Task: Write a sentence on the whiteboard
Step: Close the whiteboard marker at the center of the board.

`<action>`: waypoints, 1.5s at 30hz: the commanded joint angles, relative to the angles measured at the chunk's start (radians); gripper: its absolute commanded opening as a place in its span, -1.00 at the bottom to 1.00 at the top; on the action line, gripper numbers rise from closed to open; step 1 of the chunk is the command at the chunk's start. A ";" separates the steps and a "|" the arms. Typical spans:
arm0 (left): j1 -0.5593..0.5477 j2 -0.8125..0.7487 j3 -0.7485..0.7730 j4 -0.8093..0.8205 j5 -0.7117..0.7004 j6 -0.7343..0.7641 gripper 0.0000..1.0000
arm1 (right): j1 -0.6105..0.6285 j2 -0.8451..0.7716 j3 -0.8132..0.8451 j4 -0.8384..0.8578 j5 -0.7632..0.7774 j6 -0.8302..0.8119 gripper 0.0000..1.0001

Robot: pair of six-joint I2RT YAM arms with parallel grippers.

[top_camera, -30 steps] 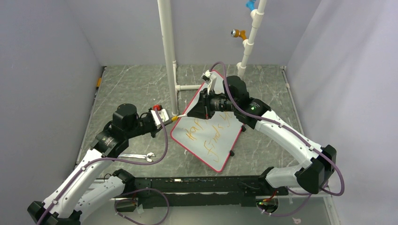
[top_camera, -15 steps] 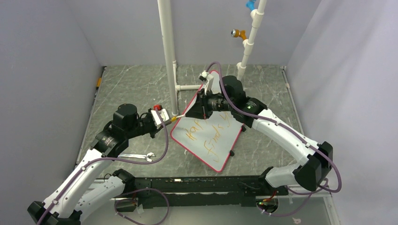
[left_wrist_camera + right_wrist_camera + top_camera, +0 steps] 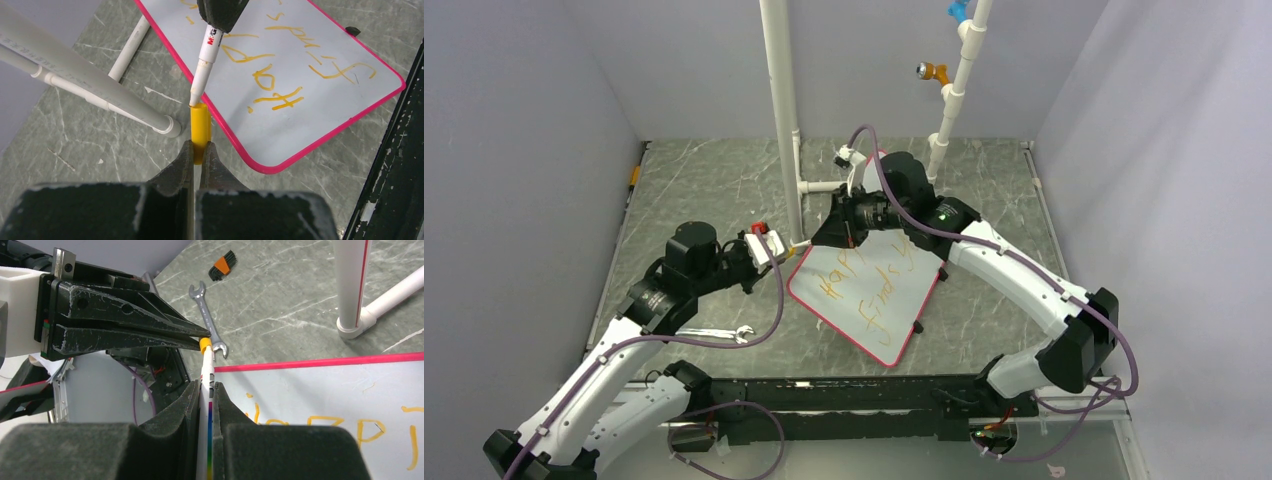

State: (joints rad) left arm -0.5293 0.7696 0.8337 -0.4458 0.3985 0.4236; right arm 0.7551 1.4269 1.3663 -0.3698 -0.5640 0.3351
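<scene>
The left pincer (image 3: pixel 197 150) is clenched on a yellow cap (image 3: pixel 201 122), whose open mouth points straight ahead of its fingertips. The right pincer (image 3: pixel 209 390) is clenched on a white marker (image 3: pixel 205 55), whose nib sits right at that mouth, seemingly just entering. The whiteboard (image 3: pixel 325 115) lies on the table just ahead and to the right of the left pincer and beneath the right one. The sentence (image 3: pixel 879 308) runs across it in two orange lines, so the writing looks finished and capping seems the step in hand. To do it well, bring marker and cap onto one line first. From the left wrist the marker leans slightly off the cap's axis, and a skewed push could twist the cap from its thin grip. A white pipe (image 3: pixel 90 80) runs close on the left pincer's left, so steer clear of it.
</scene>
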 commanded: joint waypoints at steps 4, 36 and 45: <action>-0.013 -0.020 0.008 0.099 0.077 -0.013 -1.00 | 0.027 0.014 0.004 0.009 0.002 -0.024 -1.00; -0.014 -0.154 -0.058 0.169 0.148 0.002 -1.00 | 0.015 -0.091 -0.047 0.072 -0.104 0.000 -1.00; -0.014 -0.153 -0.059 0.170 0.151 0.001 -1.00 | 0.010 -0.103 -0.045 0.078 -0.103 0.007 -1.00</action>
State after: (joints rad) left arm -0.5316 0.6277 0.7574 -0.3626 0.4850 0.4240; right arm 0.7597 1.3403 1.3224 -0.3454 -0.6373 0.3264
